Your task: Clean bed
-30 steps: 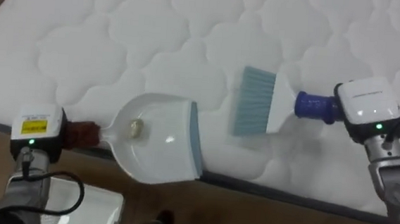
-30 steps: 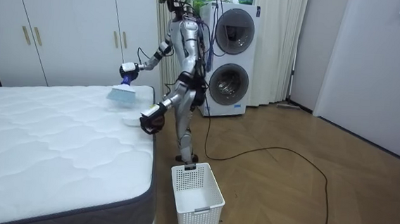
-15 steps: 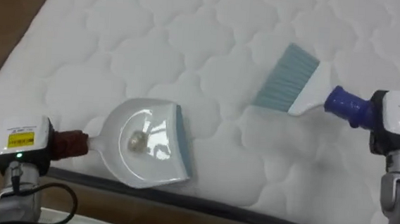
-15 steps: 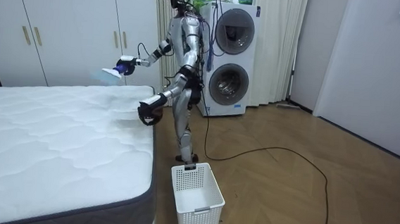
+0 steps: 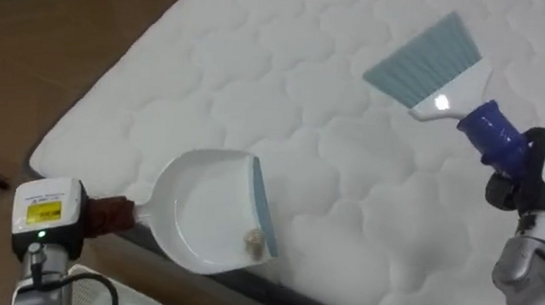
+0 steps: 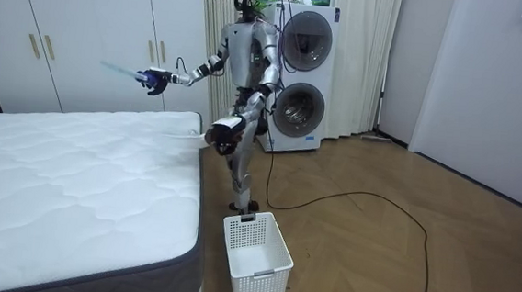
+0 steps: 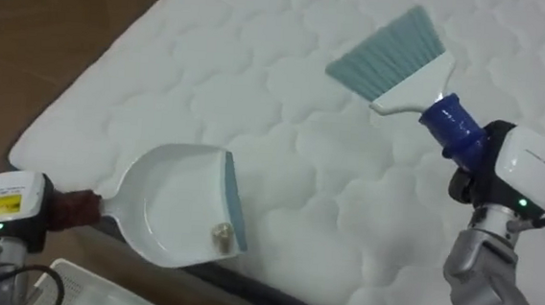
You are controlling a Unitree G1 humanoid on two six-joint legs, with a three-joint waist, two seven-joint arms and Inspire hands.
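The right hand (image 7: 494,173) gripped the brush (image 7: 390,57) aloft at 1 o'clock, the left hand (image 7: 6,209) gripped the dustpan (image 7: 167,212) at 7 o'clock

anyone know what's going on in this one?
The G1 stands at the corner of a bare mattress, sweeping it. Its left hand holds a white dustpan by the handle at the mattress's near edge, with a small scrap lying inside near the lip. Its right hand grips a blue-handled brush, raised above the mattress and clear of the pan. A white basket sits on the floor by the robot's feet.
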